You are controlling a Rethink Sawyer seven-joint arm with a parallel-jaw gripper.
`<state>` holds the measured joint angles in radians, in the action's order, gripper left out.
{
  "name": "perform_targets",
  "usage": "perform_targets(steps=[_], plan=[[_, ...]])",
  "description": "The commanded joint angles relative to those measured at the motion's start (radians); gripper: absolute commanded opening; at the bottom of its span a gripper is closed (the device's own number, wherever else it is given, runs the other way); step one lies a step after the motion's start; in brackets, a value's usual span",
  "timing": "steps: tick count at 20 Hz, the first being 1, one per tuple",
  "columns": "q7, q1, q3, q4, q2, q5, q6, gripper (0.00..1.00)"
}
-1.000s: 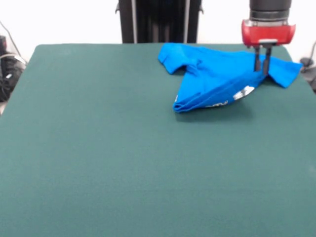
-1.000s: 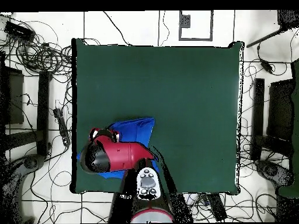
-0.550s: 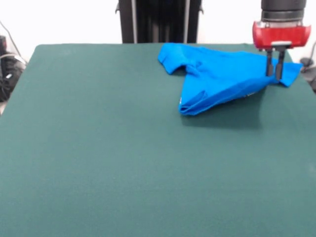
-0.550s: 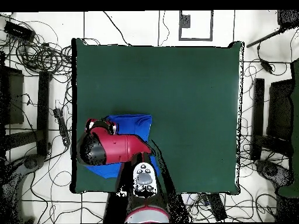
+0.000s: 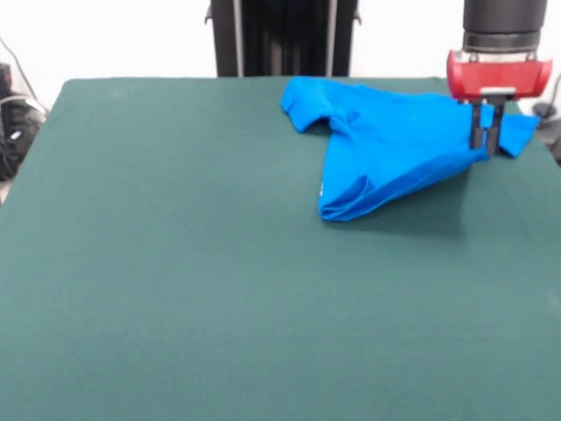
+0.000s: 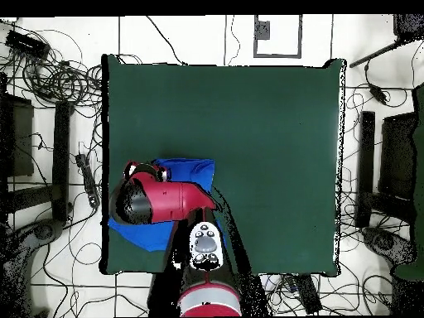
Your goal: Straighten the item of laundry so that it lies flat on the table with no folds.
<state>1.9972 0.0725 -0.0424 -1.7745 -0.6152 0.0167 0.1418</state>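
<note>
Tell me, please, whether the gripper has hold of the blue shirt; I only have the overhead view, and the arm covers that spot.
Observer: Yes. In the front view the gripper is shut on the shirt, with a blue fold pinched between its fingers.
Operator: Is the cloth lifted there, or flat?
Observer: Lifted. The pinched edge hangs above the table with a shadow beneath it, and the cloth slopes down to a folded corner that rests on the table.
Operator: And the rest of it?
Observer: One sleeve lies on the table at the end away from the gripper, and the cloth beside it is wrinkled.
</note>
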Motion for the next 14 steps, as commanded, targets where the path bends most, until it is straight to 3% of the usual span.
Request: perform_targets(steps=[1, 14], plan=[[0.091, -0.016, -0.016, 0.143, 0.071, 0.046, 0.190, 0.00], [0.132, 0.015, -0.011, 0.237, 0.099, 0.039, 0.249, 0.00]])
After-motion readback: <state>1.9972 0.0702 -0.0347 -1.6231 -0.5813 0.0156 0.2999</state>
